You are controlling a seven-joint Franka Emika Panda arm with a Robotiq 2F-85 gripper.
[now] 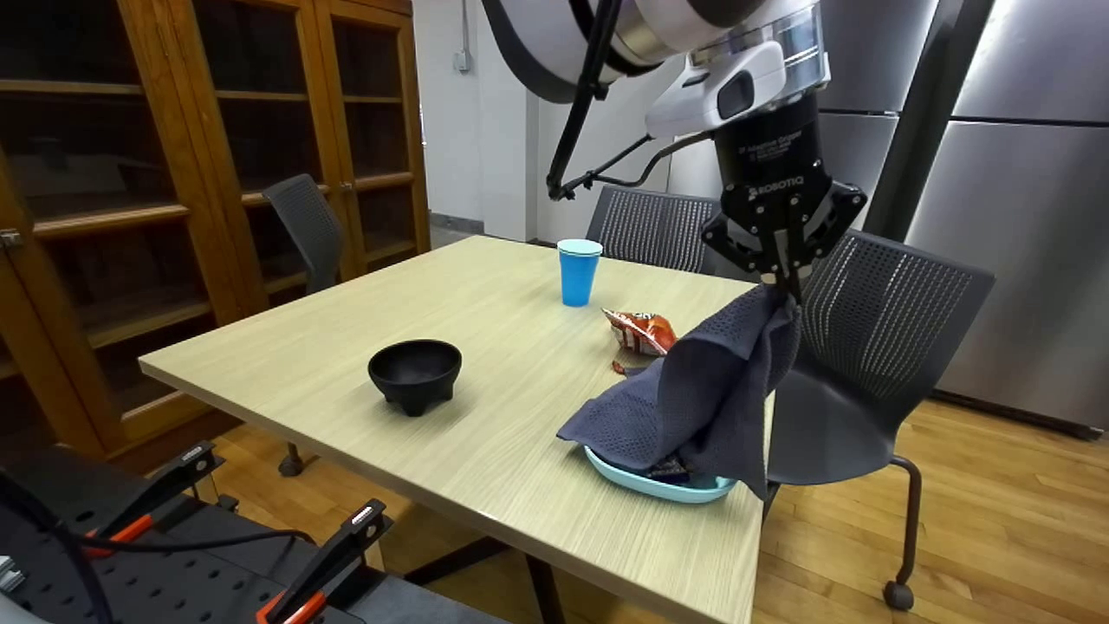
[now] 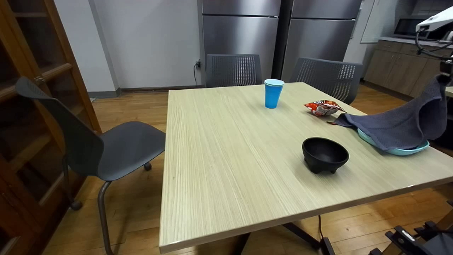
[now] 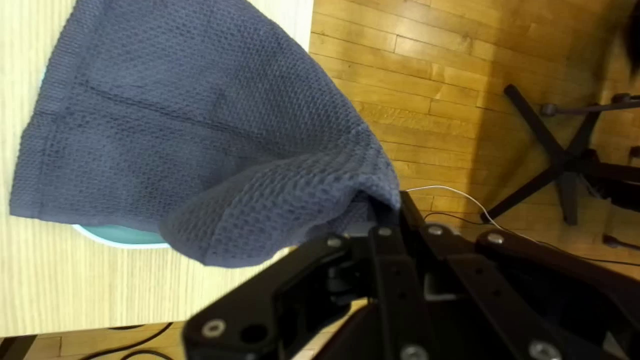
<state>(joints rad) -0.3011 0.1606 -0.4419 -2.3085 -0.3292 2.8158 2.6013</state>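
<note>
In an exterior view, the gripper [image 1: 785, 284] pinches the towel [image 1: 697, 394], seemingly half lifted — its unraised part drapes over the blue tray [image 1: 660, 490] at the gripper's seven o'clock.

Waffle-weave towel [image 1: 689, 390] is covering most of the light-blue dish [image 1: 663, 491] in every view, and there's some dark thing [image 1: 669, 471] peeking out from under it that I honestly can't ID. Reddish bit [image 2: 331, 123] by the snack bag [image 2: 322, 107]? Too small to tell. Wrist view chops the claw [image 3: 405, 212] off at the bottom, kinda blurry too. Arm [image 2: 438, 21] gets cut by the right edge in an exterior view.
</note>
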